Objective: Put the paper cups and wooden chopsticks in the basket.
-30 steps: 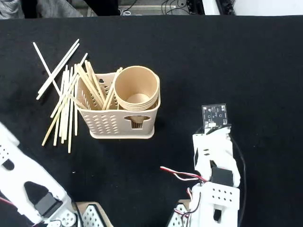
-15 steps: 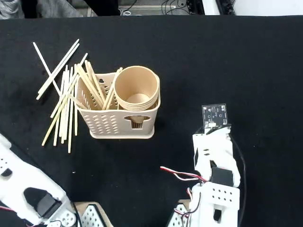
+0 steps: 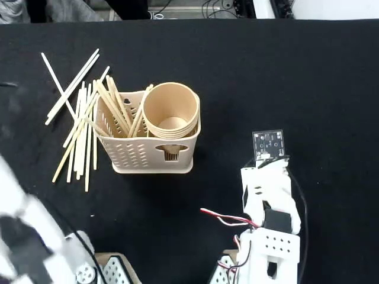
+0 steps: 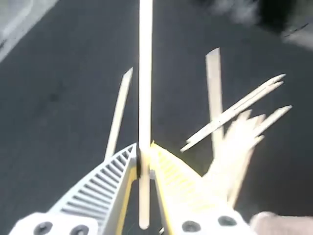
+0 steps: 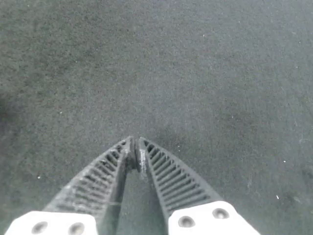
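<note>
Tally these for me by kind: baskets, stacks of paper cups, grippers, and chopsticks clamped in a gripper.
Basket: 1
Stack of paper cups: 1
Grippers: 2, left gripper and right gripper
Chopstick clamped in the left gripper: 1
Total: 5

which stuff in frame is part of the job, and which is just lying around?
Job:
- basket
- paper cups, stacked inside it
- chopsticks standing in it
- loose chopsticks on the table beside it
- one chopstick clamped in the left gripper

Lying about:
- black table
- cables at its far edge
- right gripper, shut on nothing
</note>
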Controlling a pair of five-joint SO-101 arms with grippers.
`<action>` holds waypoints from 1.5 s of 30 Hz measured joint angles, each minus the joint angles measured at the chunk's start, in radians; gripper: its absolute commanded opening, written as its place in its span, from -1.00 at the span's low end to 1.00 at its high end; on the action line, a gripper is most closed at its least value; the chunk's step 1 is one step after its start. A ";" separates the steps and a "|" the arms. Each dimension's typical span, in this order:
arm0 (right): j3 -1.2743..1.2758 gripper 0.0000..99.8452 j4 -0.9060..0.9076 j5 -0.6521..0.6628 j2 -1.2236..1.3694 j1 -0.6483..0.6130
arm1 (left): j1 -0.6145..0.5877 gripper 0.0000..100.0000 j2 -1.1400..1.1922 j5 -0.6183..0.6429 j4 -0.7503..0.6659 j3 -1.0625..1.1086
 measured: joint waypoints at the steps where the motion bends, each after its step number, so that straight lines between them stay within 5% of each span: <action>1: 0.000 -0.98 0.000 0.000 0.000 0.000 | 0.048 -0.94 -0.089 0.018 -0.061 0.100; 7: 0.000 -0.98 0.000 0.000 0.000 0.000 | 0.259 -0.94 -0.615 0.164 -0.519 0.672; 14: 0.000 -0.98 0.000 0.000 0.000 0.000 | 0.571 -0.94 -1.026 0.219 -1.250 1.321; 17: 0.000 -0.98 0.000 0.000 0.000 0.000 | 0.663 -0.94 -1.123 0.219 -1.384 1.537; 25: 0.000 -0.98 0.000 0.000 0.000 0.000 | 0.730 -0.92 -1.320 0.219 -1.361 1.798; 30: 0.000 -0.98 0.000 0.000 0.000 0.000 | 0.729 -0.64 -1.422 0.219 -1.267 1.844; 41: 0.000 -0.98 0.000 0.000 0.000 0.000 | 0.720 -0.63 -1.430 0.227 -0.921 1.637; 45: 0.000 -0.98 0.000 0.000 0.000 0.000 | 0.559 -0.56 -1.425 0.227 -0.799 1.485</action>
